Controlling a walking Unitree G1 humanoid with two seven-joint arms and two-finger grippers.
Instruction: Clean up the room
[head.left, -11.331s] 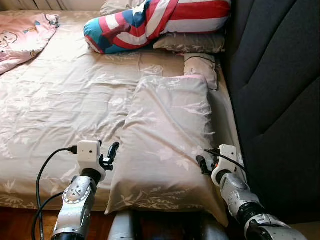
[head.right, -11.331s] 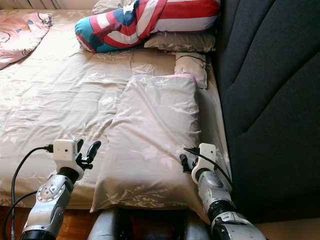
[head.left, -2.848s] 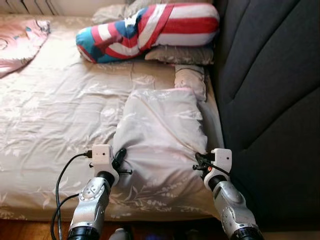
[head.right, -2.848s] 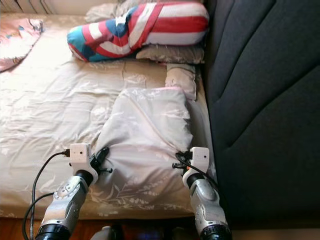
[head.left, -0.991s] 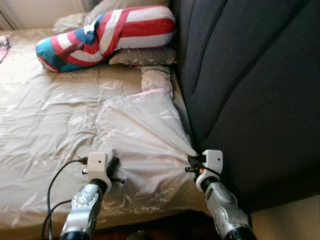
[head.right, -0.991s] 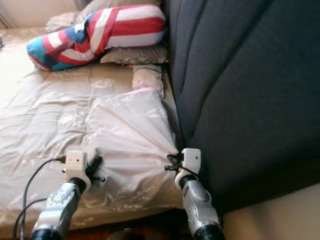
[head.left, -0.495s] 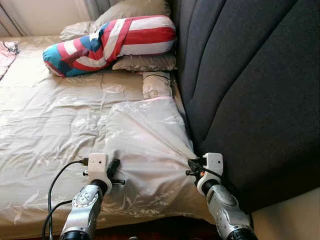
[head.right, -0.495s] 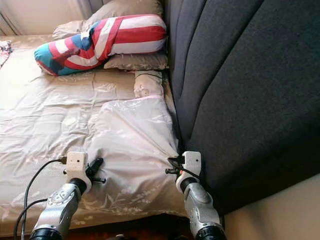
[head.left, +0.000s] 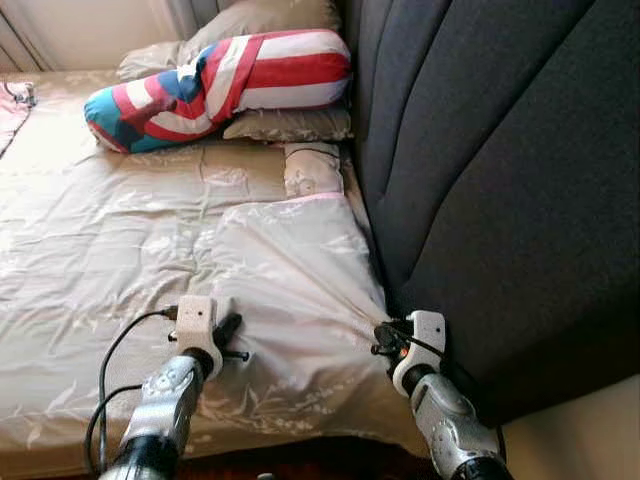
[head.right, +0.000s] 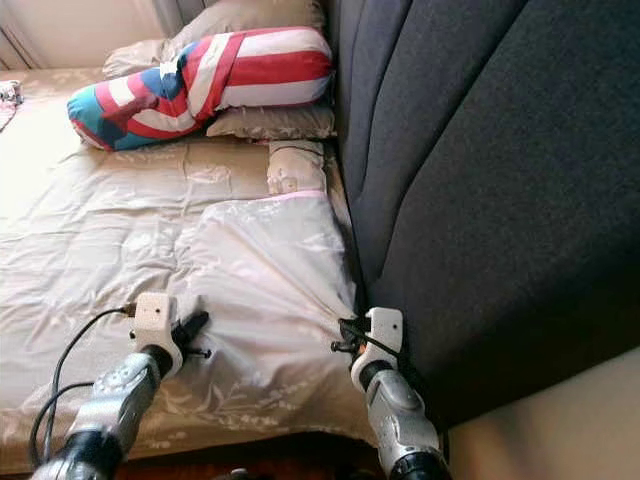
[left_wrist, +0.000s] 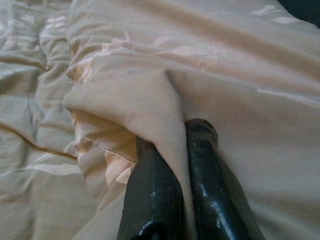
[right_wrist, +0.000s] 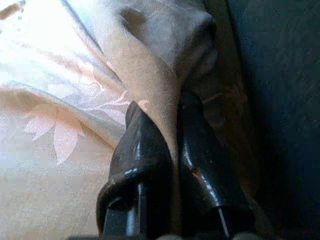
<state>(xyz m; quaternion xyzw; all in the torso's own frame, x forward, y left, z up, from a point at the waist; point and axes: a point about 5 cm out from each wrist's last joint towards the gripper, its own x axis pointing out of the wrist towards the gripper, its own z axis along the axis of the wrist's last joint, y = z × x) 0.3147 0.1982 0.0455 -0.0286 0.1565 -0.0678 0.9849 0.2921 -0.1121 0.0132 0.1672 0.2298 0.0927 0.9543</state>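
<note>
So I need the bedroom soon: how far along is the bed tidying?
In hand: the left gripper and right gripper each pinch a fold of the beige pillow lying flat beside the dark headboard. Already at the bed's head: the striped bolster resting on another pillow. Left: placing the held pillow and smoothing the wrinkled sheet.

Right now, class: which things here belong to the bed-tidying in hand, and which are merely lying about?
In the job:
beige pillow
left gripper, shut on its fabric
right gripper, shut on its side edge

Lying about:
striped pillow
small pillow
bedsheet
dark headboard
</note>
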